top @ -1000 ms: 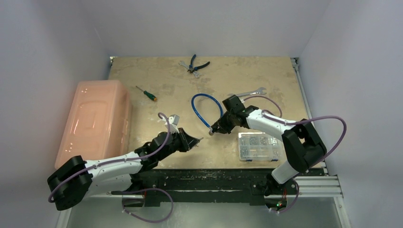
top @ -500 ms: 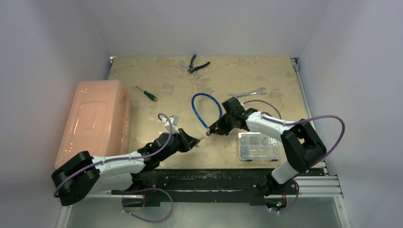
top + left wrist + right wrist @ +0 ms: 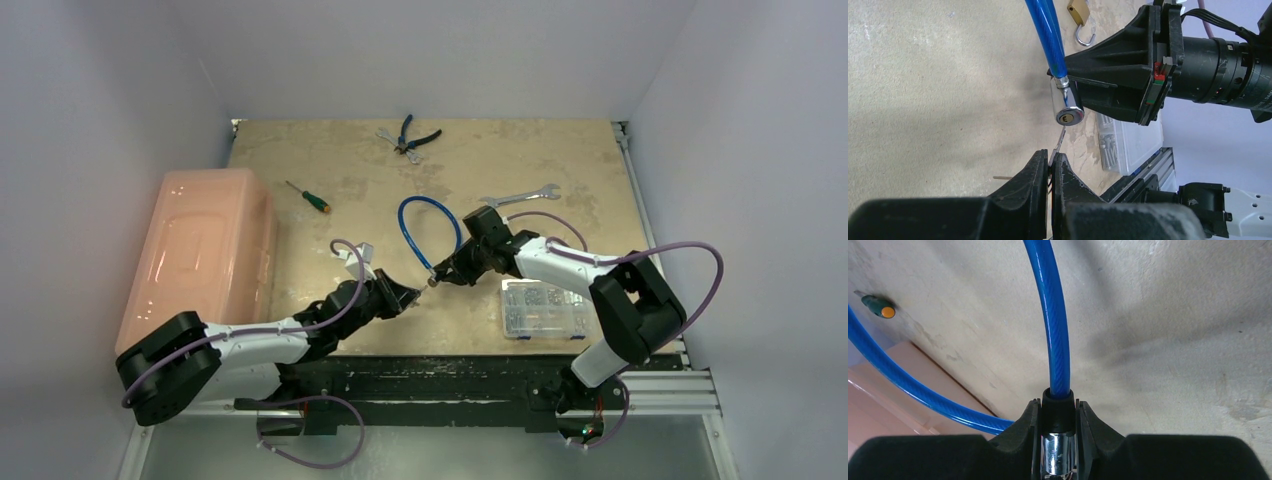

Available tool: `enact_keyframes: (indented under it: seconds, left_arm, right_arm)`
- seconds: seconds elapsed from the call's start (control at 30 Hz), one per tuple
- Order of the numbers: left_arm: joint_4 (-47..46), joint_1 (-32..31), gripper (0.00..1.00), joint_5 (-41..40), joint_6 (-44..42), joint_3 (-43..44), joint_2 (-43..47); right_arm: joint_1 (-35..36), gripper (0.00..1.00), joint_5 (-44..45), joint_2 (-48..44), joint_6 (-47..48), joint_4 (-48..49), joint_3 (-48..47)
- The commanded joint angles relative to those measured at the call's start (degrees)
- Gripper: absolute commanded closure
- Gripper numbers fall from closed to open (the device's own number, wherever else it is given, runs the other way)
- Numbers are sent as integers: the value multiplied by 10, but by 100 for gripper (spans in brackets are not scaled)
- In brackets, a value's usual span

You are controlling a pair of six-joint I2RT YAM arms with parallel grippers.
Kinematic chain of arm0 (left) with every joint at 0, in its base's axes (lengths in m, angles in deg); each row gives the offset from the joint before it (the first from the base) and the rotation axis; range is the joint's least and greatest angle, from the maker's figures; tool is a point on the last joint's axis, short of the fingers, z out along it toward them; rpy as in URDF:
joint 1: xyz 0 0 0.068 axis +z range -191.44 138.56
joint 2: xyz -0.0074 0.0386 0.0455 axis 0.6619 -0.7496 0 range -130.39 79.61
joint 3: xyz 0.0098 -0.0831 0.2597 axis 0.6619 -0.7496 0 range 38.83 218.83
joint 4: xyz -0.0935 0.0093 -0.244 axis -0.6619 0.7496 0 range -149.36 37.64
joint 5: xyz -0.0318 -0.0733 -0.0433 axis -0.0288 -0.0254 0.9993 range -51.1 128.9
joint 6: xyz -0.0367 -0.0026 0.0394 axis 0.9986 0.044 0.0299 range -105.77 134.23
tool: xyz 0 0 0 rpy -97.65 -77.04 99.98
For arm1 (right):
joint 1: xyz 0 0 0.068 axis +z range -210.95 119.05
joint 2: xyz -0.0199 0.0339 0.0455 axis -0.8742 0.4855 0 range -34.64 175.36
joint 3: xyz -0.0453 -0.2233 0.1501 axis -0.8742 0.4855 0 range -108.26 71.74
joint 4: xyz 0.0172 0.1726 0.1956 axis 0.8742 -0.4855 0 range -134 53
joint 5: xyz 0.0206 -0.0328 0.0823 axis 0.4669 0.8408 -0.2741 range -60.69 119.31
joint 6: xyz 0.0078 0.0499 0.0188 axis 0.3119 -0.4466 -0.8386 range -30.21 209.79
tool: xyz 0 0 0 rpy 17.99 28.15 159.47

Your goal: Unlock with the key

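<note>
At the near middle of the worktop (image 3: 520, 160), the two arms meet tip to tip. The left pincer (image 3: 1049, 161) is pressed together on the key (image 3: 1060, 141), whose thin silver blade sticks out beyond the fingertips along the line of the fingers. The right pincer (image 3: 1058, 412) is clamped on the lock cylinder (image 3: 1065, 102), the chrome end of the blue cable (image 3: 1050, 35), and holds it off the worktop.

The coming move turns on one relation. In the left wrist view the keyhole face (image 3: 1070, 118) is turned toward the left pincer. It sits just ahead of the key's tip and slightly to one side, close but not touching. The blade's long axis runs nearly in line with the cylinder's, with a small tilt between them. The right arm, which carries the lock, is the one closing the gap. I judge it needs a small sideways correction before pushing forward. How the slot is turned relative to the flat of the blade is too small to tell.

By count there is one key, one cable lock, one brass padlock (image 3: 1079, 11) lying with its shackle open, two wrenches (image 3: 520, 197), one screwdriver (image 3: 305, 196), one pair of pliers (image 3: 412, 135), one clear parts box (image 3: 545, 308) and one pink bin (image 3: 200, 255).
</note>
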Motion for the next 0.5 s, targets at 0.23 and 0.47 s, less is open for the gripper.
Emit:
enact_keyframes:
  seconds: [0.23, 0.47]
  left_arm:
    - [-49, -1, 100, -21, 25, 1, -9]
    - [-43, -1, 100, -31, 34, 4, -18]
  right_arm:
    - [10, 100, -23, 1, -19, 42, -7]
    - [11, 100, -28, 7, -21, 50, -5]
